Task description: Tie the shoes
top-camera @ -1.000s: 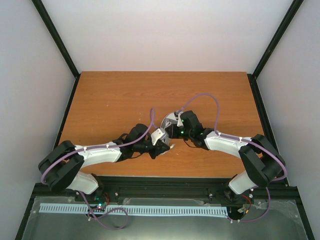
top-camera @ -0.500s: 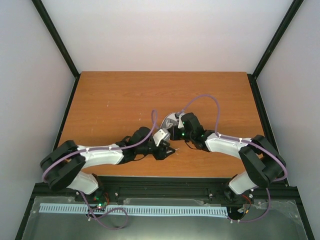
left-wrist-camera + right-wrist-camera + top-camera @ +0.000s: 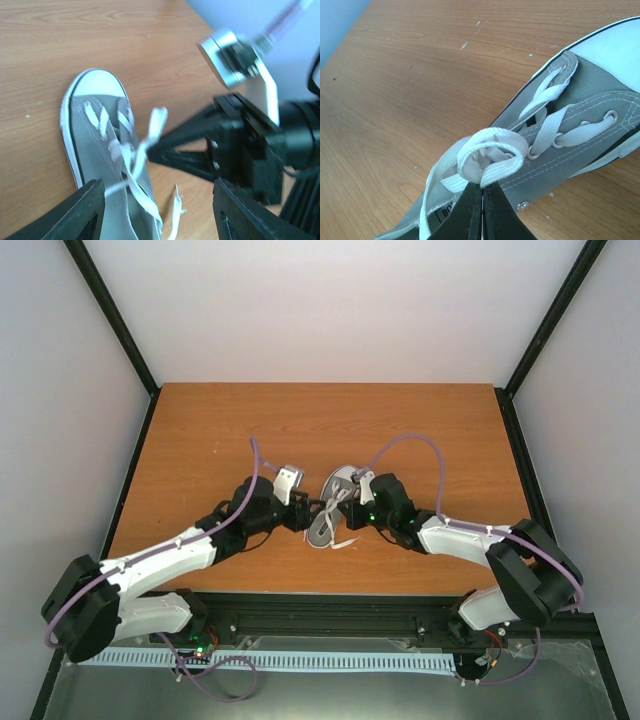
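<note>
Fingers (image 3: 470, 220) of the right gripper (image 3: 482, 192) are pressed together, tips pinching a lace loop (image 3: 492, 150) of white flat lace. The loop stands lifted just above the eyelets. The pinch point sits over the middle of the lacing.

Fingers (image 3: 75, 215) of the left gripper (image 3: 157, 200) are spread wide. They stand one to each side of the rear half of the sneaker (image 3: 95, 135). Lace strands run up between them. I cannot tell whether either finger touches the canvas.

The sneaker (image 3: 325, 530) rests upright on its sole on the table (image 3: 220, 430). It lies near the middle of the table, somewhat toward the near edge, between the two grippers. Its white toe cap (image 3: 620, 45) points toward the far side and its heel toward the arm bases. The upper is grey canvas with a white sole rim.

One loose lace end (image 3: 175, 200) lies flat on the wood just beside the sneaker, on the right arm's side. The lower eyelets remain laced crosswise. From above, the left gripper (image 3: 300, 515) and right gripper (image 3: 345, 505) stand close together over the sneaker.
</note>
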`<state>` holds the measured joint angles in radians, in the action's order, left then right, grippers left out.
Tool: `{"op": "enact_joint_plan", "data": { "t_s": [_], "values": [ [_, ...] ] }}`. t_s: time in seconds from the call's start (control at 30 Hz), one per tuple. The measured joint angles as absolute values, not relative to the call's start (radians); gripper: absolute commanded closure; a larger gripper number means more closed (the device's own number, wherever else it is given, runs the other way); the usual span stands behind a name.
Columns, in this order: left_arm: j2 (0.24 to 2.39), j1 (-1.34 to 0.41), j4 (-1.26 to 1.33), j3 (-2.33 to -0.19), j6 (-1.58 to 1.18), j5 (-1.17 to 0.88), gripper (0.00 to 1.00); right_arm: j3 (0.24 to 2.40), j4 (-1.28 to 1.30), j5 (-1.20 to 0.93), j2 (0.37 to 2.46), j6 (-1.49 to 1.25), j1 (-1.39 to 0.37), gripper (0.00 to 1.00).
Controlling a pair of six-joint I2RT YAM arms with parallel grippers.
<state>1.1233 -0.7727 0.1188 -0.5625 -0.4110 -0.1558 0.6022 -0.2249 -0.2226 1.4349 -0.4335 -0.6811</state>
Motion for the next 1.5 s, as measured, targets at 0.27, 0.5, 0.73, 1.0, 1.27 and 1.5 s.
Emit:
{"op": "enact_joint_plan", "data": {
  "t_s": [0.27, 0.5, 0.73, 1.0, 1.27, 1.5],
  "values": [
    [1.329, -0.715, 0.132, -0.722, -0.547, -0.242, 0.47, 0.563, -0.265, -0.258, 1.428, -0.357, -0.681, 0.97],
    [1.457, -0.715, 0.157, -0.805, -0.594, -0.325, 0.58, 0.562, -0.282, -0.271, 1.428, -0.322, -0.681, 0.97],
    [1.544, -0.715, 0.159, -0.833, -0.616, -0.355, 0.65, 0.562, -0.284, -0.276, 1.428, -0.31, -0.681, 0.97],
    [1.58, -0.715, 0.157, -0.847, -0.632, -0.379, 0.98, 0.562, -0.286, -0.277, 1.428, -0.31, -0.681, 0.96],
    [1.577, -0.715, 0.157, -0.847, -0.632, -0.364, 0.99, 0.56, -0.25, -0.251, 1.388, -0.305, -0.681, 0.45],
    [1.543, -0.714, 0.157, -0.842, -0.632, -0.344, 0.99, 0.473, -0.243, -0.253, 1.246, -0.338, -0.684, 0.45]
  ]
}}
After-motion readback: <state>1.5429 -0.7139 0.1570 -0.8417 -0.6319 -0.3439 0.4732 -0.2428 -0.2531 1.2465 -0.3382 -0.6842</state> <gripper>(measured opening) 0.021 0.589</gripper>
